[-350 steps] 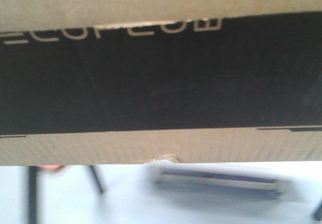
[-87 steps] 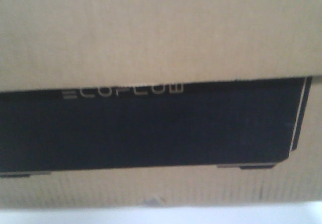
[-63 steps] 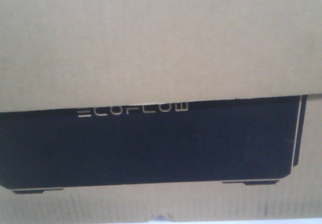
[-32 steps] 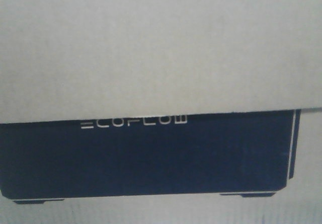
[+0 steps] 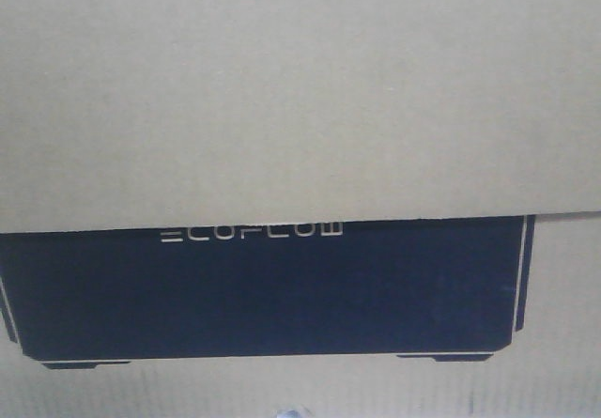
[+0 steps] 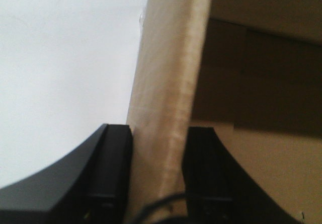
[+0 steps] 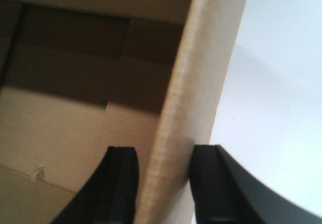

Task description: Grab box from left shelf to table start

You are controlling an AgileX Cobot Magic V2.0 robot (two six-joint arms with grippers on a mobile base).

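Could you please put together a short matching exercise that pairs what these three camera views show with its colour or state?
Column one:
1. large brown corrugated cardboard box
2. printed panel lettered ECOFLOW
3. left gripper
4. right gripper

Column two:
A. black with pale lettering
B. jaws astride a box wall, white surface on its left
C. fills the whole front view
D. jaws astride a box wall, white surface on its right

Pairs: 1-C, 2-A, 3-B, 4-D

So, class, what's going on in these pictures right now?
A two-armed robot is holding a large cardboard box. The left gripper is clamped on one side wall and the right gripper on the opposite wall, one finger inside and one outside. The box, printed ECOFLOW, fills the front camera's view.
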